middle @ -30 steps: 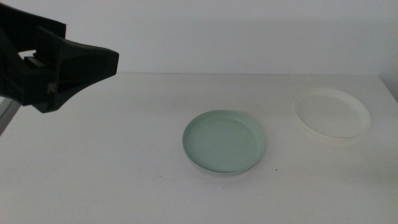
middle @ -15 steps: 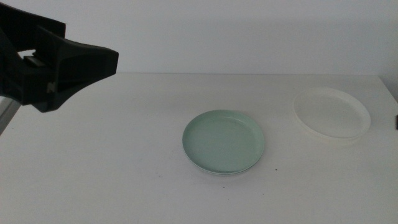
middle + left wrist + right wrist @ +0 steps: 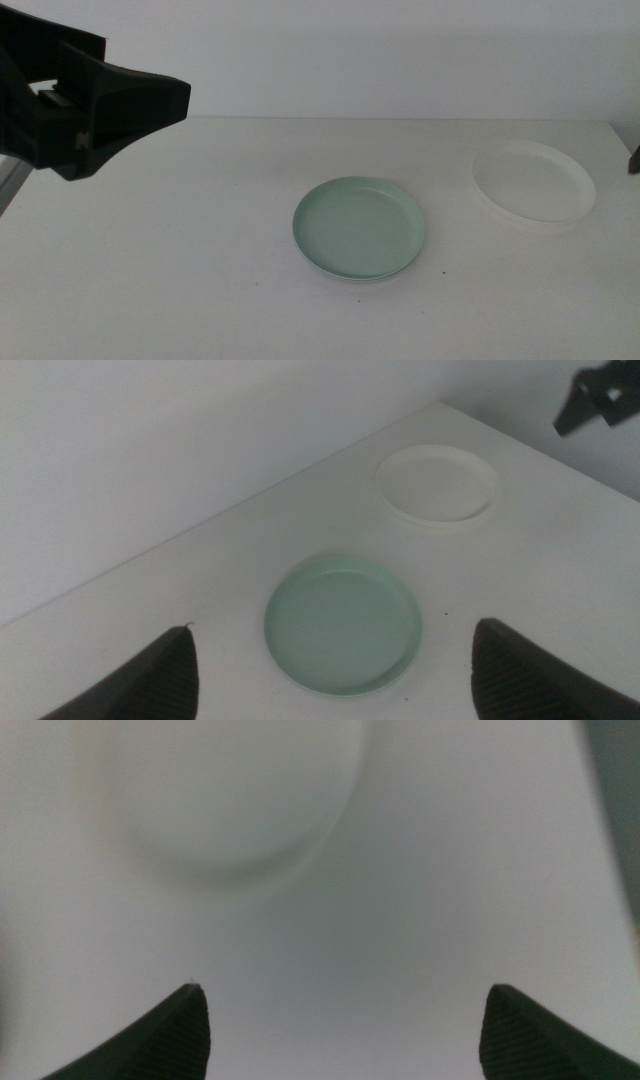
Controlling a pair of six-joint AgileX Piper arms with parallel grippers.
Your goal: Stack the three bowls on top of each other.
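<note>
The mint green bowl (image 3: 360,226) lies in the middle of the table, and a thin paler rim (image 3: 352,279) under its near edge looks like the pale grey bowl. The white bowl (image 3: 533,182) sits apart at the right. High at the left, close to the camera, my left gripper (image 3: 150,100) hangs open, well clear of the bowls; its wrist view looks down on the green bowl (image 3: 343,625) and white bowl (image 3: 437,483). Only a dark tip of my right gripper (image 3: 634,158) shows at the right edge, beside the white bowl. Its jaws stand open above a blurred white bowl (image 3: 220,800).
The white table (image 3: 200,250) ends at a pale wall behind. Its far right corner lies just beyond the white bowl. In the left wrist view, the right arm's gripper (image 3: 598,398) hovers past that corner.
A dark tip of the right gripper has come into the middle view at the right edge and moved up beside the white bowl. The left arm and the bowls have not moved.
</note>
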